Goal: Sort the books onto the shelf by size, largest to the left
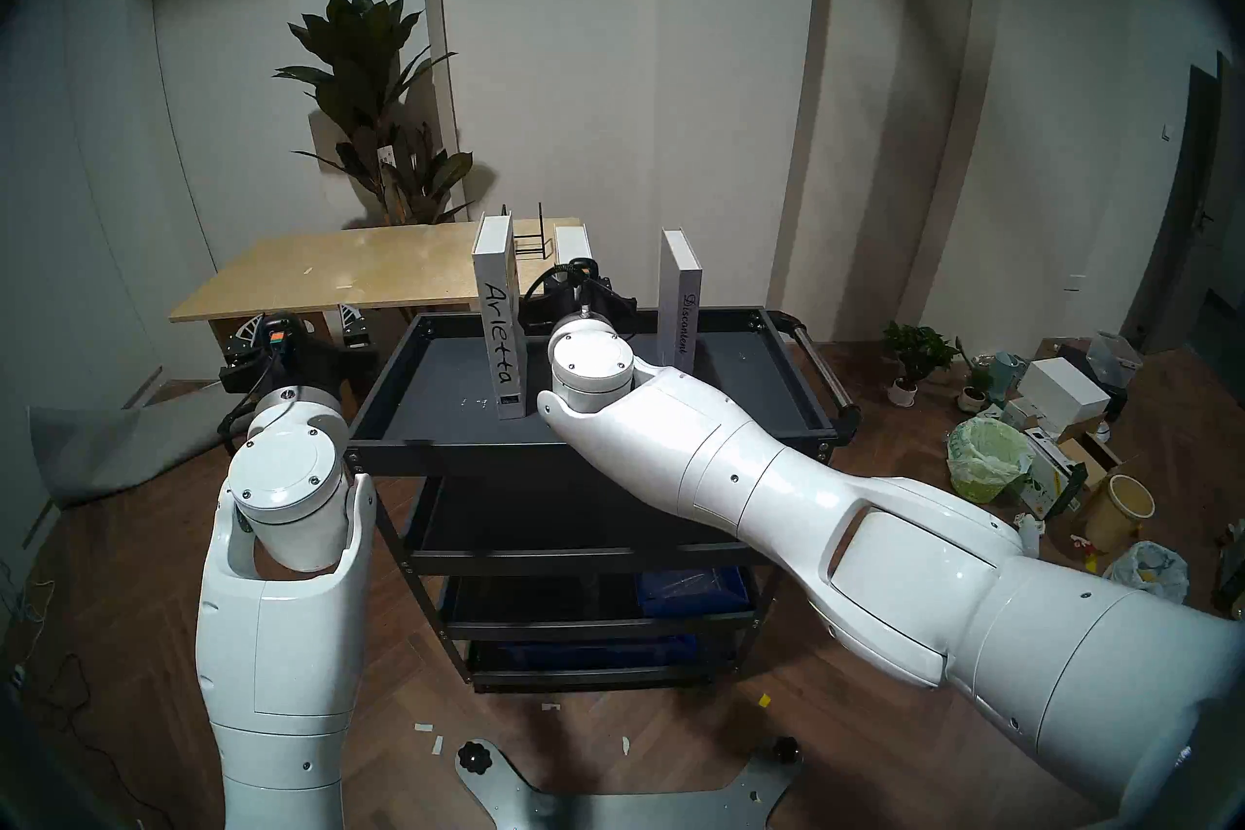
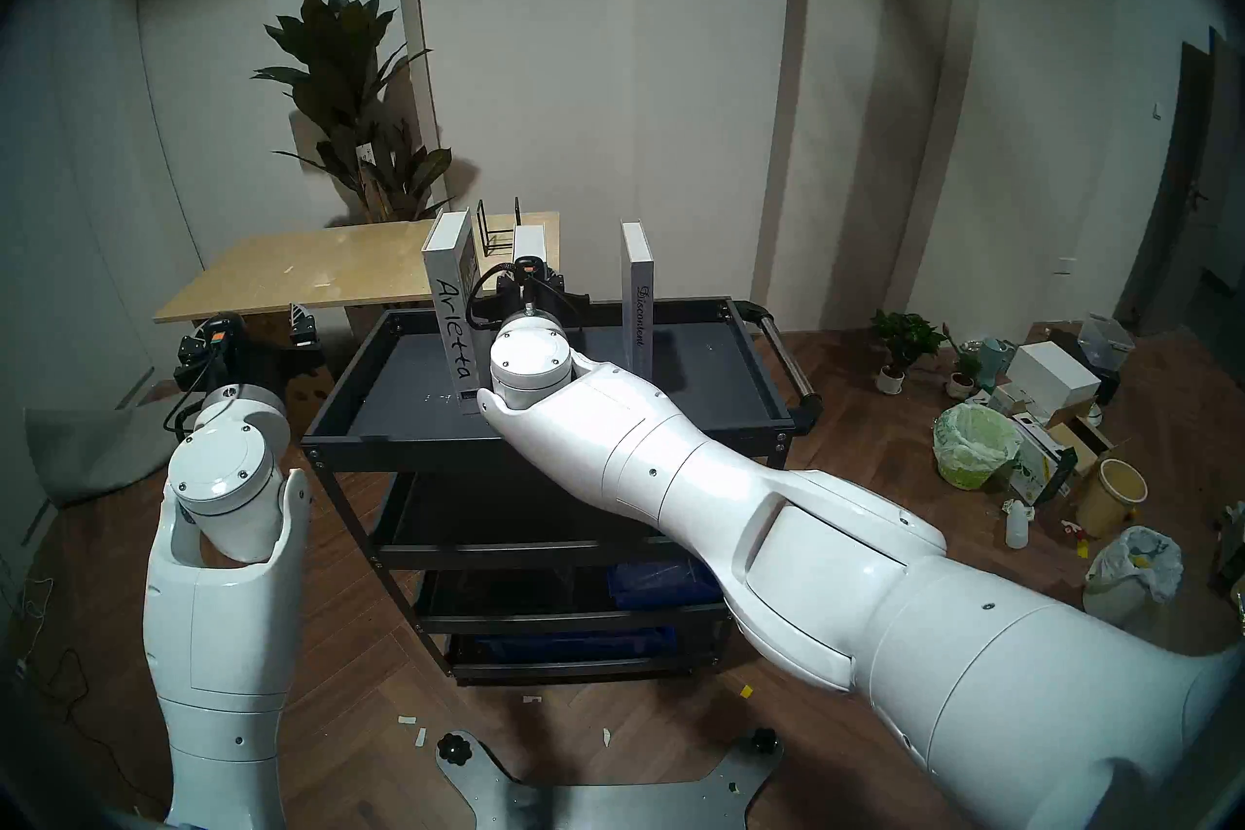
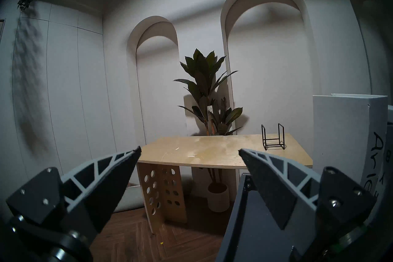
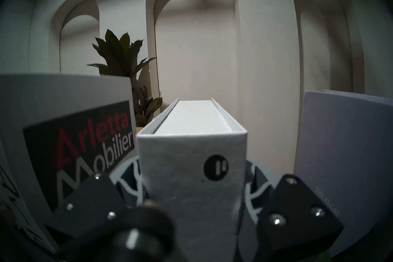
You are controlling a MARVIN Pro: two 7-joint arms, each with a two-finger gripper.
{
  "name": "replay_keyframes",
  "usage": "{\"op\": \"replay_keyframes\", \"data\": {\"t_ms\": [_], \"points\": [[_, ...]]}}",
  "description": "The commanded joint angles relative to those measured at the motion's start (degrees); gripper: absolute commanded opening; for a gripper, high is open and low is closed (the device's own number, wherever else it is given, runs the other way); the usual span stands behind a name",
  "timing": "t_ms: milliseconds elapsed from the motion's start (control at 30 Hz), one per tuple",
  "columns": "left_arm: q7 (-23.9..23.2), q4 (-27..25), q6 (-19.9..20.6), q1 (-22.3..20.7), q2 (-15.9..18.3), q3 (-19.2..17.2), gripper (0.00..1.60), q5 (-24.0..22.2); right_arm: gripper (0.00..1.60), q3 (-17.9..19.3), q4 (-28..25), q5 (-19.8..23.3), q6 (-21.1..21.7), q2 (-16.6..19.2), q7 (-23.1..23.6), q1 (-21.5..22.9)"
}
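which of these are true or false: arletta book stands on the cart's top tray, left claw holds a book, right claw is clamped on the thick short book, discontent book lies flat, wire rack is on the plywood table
1. The Arletta book stands upright on the cart's top tray. True.
2. The left claw holds a book. False: it is open and holds nothing.
3. The right claw is clamped on the thick short book. True.
4. The Discontent book lies flat. False: it stands upright on the tray.
5. The wire rack sits on the plywood table. True.
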Motion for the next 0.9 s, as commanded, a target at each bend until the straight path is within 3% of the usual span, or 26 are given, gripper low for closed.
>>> {"op": "replay_keyframes", "data": {"t_ms": [0,233,533,867], "points": [[-0.29,-0.83,-0.45,-1.25,0.07,0.60,1.60,-0.08,0.00,4.53,-6.47,-1.96,-2.64,0.78,-0.94,6.12],[-0.79,-0.72,-0.45,-1.27,-0.06,1.61,1.60,-0.14,0.00,9.76,-10.66,-3.68,-3.91,2.13,-1.58,8.50],[-1.71,-0.73,-0.45,-1.43,-0.22,4.52,1.60,-0.04,0.00,16.82,-18.59,-4.17,-3.37,8.99,-4.05,12.73],[-2.29,-0.34,-0.41,-1.68,-0.43,7.38,1.60,0.26,0.00,23.52,-25.76,-2.98,0.82,16.14,-6.68,10.07]]}}
